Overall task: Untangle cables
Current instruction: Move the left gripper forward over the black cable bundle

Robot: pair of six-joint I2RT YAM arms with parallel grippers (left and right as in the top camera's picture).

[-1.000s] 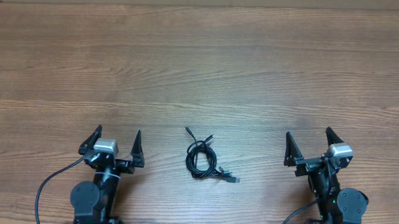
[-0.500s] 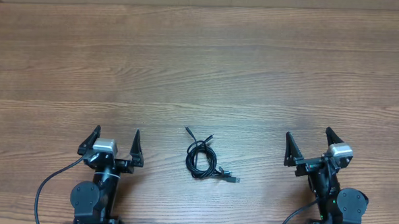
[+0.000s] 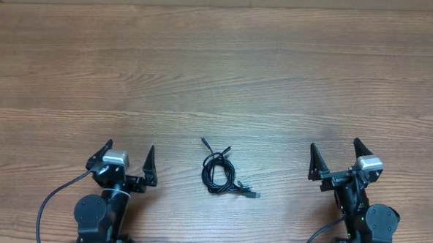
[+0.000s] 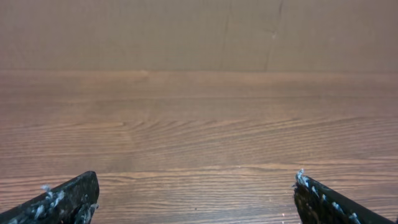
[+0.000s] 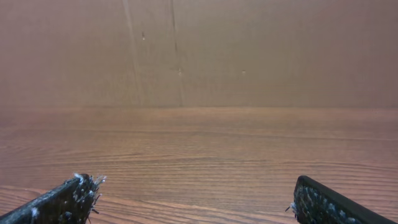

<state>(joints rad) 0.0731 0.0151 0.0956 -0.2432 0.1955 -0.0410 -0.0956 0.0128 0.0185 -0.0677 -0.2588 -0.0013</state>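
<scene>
cables: one coiled bundle on worktop | left fingers: spread wide, holding nothing | right fingers: spread wide, holding nothing

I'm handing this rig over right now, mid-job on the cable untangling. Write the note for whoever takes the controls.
Left claw: open, empty, left of the bundle.
Right claw: open, empty, right of the bundle.
Cables: one small coiled bundle on the table between the two claws, loose ends sticking out at upper left and lower right. Neither claw touches it, and neither wrist view shows it.
Done: no cord separated yet.
Left: grasp the bundle and pull the cords apart.
</scene>
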